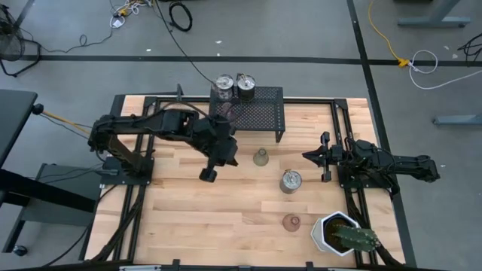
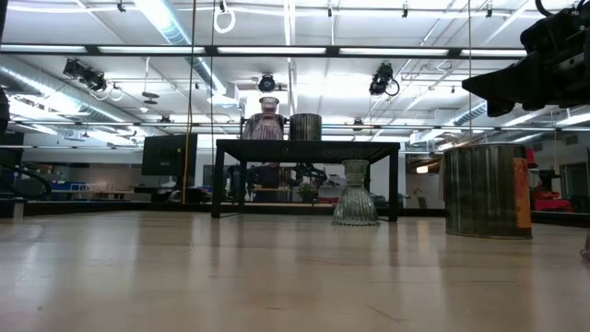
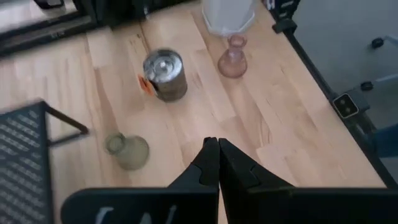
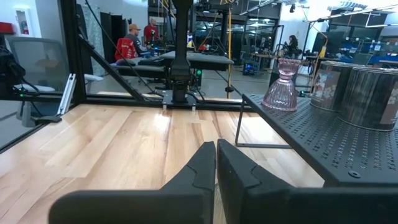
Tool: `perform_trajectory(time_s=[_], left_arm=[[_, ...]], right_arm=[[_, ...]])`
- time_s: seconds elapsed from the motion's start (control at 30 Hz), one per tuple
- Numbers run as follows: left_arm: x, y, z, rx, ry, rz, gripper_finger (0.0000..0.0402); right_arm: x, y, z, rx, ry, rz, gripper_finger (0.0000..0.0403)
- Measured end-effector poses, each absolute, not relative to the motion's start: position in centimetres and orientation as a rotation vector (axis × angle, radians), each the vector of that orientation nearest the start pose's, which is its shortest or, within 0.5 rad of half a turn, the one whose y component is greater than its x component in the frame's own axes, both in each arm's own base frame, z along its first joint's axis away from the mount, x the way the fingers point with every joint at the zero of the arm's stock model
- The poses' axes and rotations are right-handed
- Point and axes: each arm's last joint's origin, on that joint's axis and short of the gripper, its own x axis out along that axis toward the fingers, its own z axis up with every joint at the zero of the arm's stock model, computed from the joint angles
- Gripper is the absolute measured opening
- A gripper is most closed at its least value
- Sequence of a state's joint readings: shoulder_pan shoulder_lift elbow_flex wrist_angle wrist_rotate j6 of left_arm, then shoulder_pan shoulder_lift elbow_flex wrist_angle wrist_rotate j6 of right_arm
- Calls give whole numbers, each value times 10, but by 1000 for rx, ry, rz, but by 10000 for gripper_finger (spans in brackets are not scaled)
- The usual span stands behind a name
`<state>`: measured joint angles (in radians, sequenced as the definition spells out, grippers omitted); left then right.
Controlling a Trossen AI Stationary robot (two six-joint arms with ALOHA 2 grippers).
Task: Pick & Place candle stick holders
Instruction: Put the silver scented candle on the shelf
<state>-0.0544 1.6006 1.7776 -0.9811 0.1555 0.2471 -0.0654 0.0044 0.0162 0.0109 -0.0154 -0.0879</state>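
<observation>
Just beside left pincer [image 1: 208, 174]: olive holder [image 1: 260, 157].

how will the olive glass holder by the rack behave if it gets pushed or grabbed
The olive glass holder looks ribbed, with a flared base and narrow neck, so a nudge would probably slide it rather than tip it. Being glass, it is likely slick and fragile under a hard squeeze. It stands apart from the black rack.

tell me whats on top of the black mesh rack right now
On the black mesh rack: two silvery metal holders and a pink glass cup. From above, the pink cup can be partly made out.
</observation>
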Motion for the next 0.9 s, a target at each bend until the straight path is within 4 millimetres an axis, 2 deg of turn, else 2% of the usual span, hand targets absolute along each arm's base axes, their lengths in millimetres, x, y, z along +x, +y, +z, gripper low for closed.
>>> perform_trajectory(time_s=[0.3, 0.9], left_arm=[[307, -20, 358, 101, 733, -283, 0], [240, -2, 300, 27, 456, -172, 0]], right_arm=[[97, -6, 170, -89, -25, -55, 20], [97, -6, 170, -88, -19, -52, 20]])
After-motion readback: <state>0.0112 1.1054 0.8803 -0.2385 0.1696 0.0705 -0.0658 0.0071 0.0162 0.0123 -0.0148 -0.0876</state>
